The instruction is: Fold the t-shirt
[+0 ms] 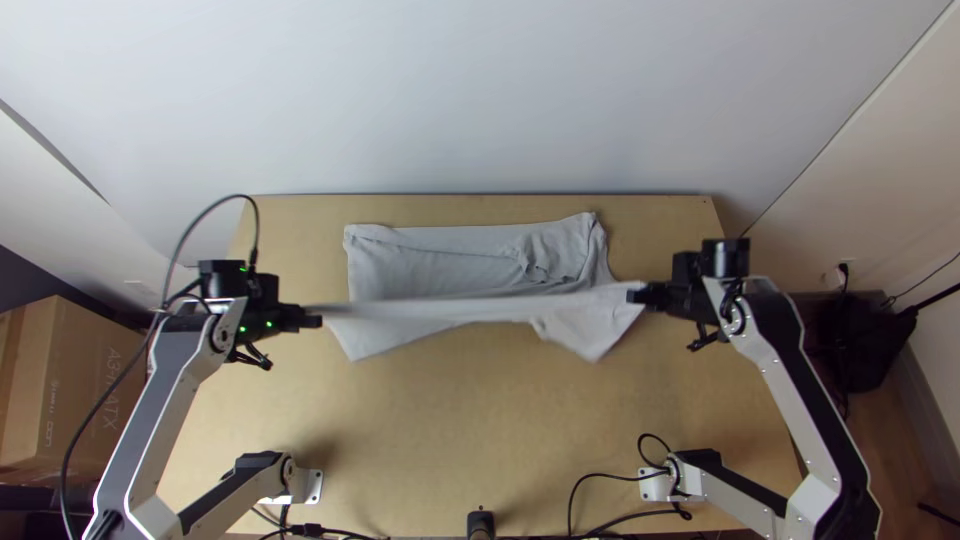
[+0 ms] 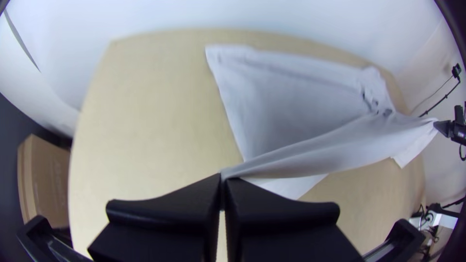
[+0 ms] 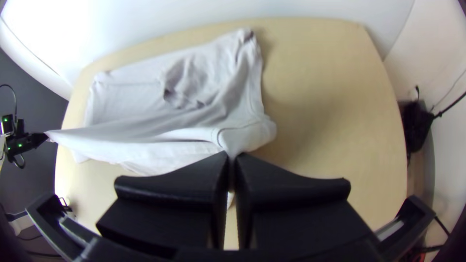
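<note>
The light grey t-shirt [image 1: 450, 258] lies partly on the table, its near part lifted and stretched tight between both grippers, with two corners hanging below. My left gripper [image 1: 312, 318], at the shirt's left, is shut on one end of the stretched cloth; the left wrist view has the gripper [image 2: 223, 180] pinching a gathered bit of the t-shirt [image 2: 301, 104]. At the right, my right gripper [image 1: 638, 294] is shut on the other end. In the right wrist view the gripper [image 3: 233, 157] pinches the t-shirt [image 3: 194, 126] beside a seam; some cloth lies bunched farther back.
Bare wooden table [image 1: 450, 430] lies between the stretched cloth and the arms' bases. A wall rises behind the table's far edge. Cables [image 1: 620, 480] run along the near edge, and a cardboard box [image 1: 75, 380] stands off the left side.
</note>
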You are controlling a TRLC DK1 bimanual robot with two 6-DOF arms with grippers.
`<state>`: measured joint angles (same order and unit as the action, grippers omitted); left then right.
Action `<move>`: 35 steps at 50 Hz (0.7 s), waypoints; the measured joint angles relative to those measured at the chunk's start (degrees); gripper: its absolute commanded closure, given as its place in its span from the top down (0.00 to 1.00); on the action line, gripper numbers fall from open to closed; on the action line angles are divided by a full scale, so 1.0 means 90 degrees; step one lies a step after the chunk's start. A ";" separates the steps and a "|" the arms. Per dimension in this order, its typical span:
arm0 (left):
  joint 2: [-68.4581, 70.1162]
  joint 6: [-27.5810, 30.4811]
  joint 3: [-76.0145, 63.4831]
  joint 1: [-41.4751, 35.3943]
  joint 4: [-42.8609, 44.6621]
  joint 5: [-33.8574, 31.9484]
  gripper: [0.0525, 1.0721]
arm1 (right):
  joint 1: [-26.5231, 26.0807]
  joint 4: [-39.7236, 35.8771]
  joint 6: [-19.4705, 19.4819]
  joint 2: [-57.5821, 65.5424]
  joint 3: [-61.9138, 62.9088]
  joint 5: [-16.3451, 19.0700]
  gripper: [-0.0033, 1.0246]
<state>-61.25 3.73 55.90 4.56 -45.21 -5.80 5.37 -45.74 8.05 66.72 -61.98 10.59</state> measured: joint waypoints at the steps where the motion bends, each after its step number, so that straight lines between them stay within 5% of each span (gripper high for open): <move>1: 0.0039 -0.0027 0.0126 0.0007 0.0024 0.0024 0.02 | 0.0032 0.0007 0.0000 0.0000 -0.0260 0.0000 0.03; 17: -0.0080 -0.0571 0.2540 0.0328 0.0214 0.0058 0.02 | 0.0231 0.0114 0.0029 0.0680 -0.2691 0.0002 0.03; 35: -0.1435 -0.0707 0.4991 0.0401 0.0818 0.0221 0.02 | 0.0236 -0.0114 0.0027 0.2980 -0.6632 0.0022 0.03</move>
<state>-74.17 -2.63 100.82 8.16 -37.85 -3.81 7.49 -46.76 8.29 93.54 -121.67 10.79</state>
